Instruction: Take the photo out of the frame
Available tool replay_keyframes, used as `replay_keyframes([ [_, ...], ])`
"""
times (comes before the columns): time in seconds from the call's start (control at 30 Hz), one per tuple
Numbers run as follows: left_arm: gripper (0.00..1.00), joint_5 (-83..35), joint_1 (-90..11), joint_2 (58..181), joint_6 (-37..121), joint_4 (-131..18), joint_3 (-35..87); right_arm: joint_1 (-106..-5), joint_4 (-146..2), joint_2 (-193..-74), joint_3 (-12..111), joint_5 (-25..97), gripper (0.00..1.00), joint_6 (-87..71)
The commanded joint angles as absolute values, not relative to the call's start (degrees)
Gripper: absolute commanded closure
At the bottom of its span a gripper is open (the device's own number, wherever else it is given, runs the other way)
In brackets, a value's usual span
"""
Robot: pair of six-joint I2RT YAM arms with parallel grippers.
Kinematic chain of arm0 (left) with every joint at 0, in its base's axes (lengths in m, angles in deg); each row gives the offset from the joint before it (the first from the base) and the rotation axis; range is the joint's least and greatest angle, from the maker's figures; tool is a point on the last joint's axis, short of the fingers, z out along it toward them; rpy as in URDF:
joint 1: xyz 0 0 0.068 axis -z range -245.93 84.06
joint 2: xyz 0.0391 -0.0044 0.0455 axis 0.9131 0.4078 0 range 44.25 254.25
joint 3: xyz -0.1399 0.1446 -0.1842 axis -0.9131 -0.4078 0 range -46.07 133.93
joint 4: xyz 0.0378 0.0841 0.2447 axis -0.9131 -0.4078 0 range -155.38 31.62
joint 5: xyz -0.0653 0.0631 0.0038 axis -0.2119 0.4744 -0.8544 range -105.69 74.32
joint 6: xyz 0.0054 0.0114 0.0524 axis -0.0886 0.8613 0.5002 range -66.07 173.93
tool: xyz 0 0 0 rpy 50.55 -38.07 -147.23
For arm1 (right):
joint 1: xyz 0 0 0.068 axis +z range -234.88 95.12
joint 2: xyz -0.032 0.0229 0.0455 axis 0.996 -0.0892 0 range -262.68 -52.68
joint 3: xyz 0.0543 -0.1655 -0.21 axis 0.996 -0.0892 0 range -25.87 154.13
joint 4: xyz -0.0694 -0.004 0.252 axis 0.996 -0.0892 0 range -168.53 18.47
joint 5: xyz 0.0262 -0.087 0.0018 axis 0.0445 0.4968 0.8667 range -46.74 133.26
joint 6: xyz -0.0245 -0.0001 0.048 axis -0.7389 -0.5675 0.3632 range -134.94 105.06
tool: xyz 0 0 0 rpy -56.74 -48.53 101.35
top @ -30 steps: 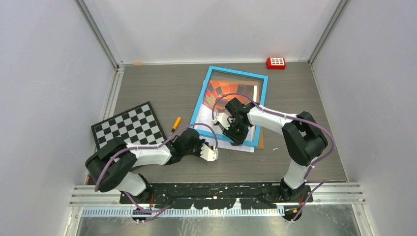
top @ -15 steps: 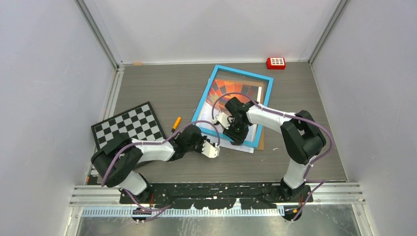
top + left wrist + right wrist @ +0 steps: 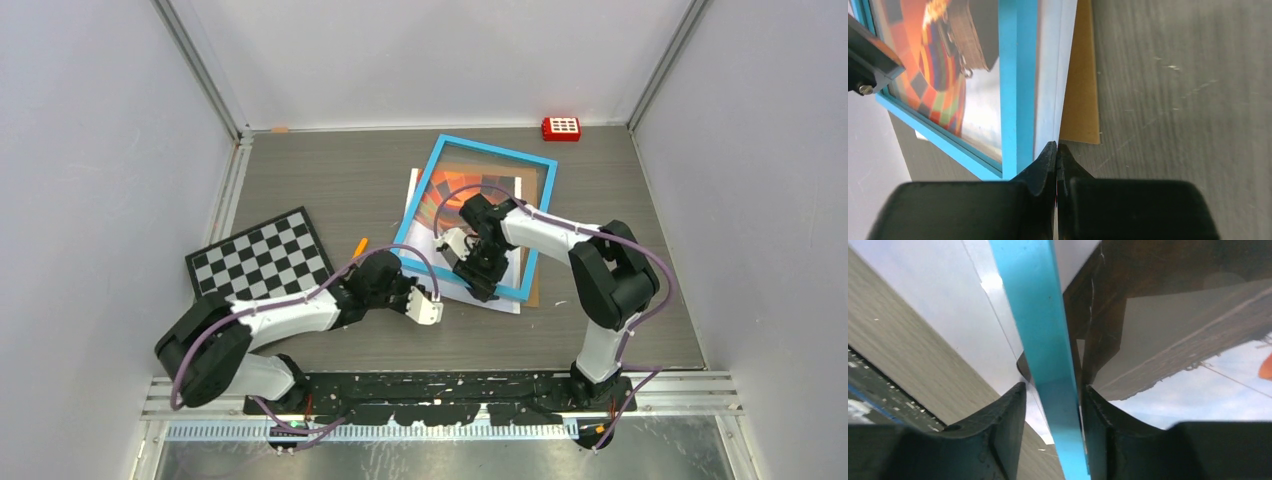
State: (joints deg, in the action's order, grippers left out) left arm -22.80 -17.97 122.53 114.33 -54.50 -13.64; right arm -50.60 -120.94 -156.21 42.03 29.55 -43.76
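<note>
Photo point(image 3: 940, 80) pinched at its near white edge by my left gripper point(image 3: 1056, 150), I am aiming to pull it flat while my right gripper point(image 3: 1053, 392) is opening around the frame point(image 3: 1033, 300).

Robot lab test cell. Plain white walls point(image 3: 430, 60) box in grey tabletop point(image 3: 330, 185) on three sides; aluminium posts point(image 3: 199, 72) at far corners; slotted metal rail point(image 3: 690, 385) along near edge (two cabled arms point(image 3: 290, 315) bolted there); chequered board point(image 3: 262, 255) near left edge.

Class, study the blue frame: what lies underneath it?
Under the frame the photo pokes out as a white margin, with a brown backing board below it. How far both reach beneath is covered by the frame and the right pincer.
</note>
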Motion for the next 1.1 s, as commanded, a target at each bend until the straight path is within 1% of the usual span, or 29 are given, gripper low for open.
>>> replay_keyframes([
  [0.0, 1.0, -31.8, -17.7, 116.6, 112.8, -66.3, -11.1, -52.1, -125.3, -155.6, 46.3, 24.4, 0.47, -41.2],
  [0.03, 1.0, -31.9, -17.7, 116.2, 112.0, -68.1, -10.3, -52.4, -125.9, -155.2, 46.7, 24.1, 0.44, -41.1],
  [0.1, 1.0, -32.1, -17.7, 115.2, 111.4, -71.4, -8.8, -53.3, -126.8, -154.5, 47.5, 22.9, 0.42, -41.0],
  [0.47, 1.0, -34.9, -17.8, 110.7, 110.5, -77.8, -4.8, -54.5, -127.2, -155.9, 49.2, 18.8, 0.41, -39.1],
  [0.57, 1.0, -37.2, -17.8, 108.7, 110.3, -82.4, -2.2, -54.5, -126.8, -156.7, 49.7, 18.5, 0.41, -38.7],
  [0.7, 1.0, -42.7, -17.8, 105.6, 110.8, -94.0, 5.1, -55.3, -128.5, -156.0, 51.1, 16.9, 0.4, -39.3],
  [0.83, 1.0, -43.6, -17.8, 103.5, 108.9, -103.0, 12.3, -58.5, -130.5, -154.3, 53.9, 13.1, 0.32, -38.9],
  [0.87, 1.0, -43.4, -17.8, 103.0, 108.6, -105.0, 13.9, -59.6, -131.1, -153.8, 54.9, 11.9, 0.27, -38.7],
  [0.9, 1.0, -43.2, -17.8, 102.6, 108.2, -106.4, 15.2, -60.6, -131.6, -153.4, 56.1, 10.8, 0.25, -38.5],
  [1.07, 1.0, -41.7, -17.8, 100.6, 106.2, -111.4, 22.2, -65.1, -133.6, -151.7, 62.0, 7.5, 0.21, -37.8],
])
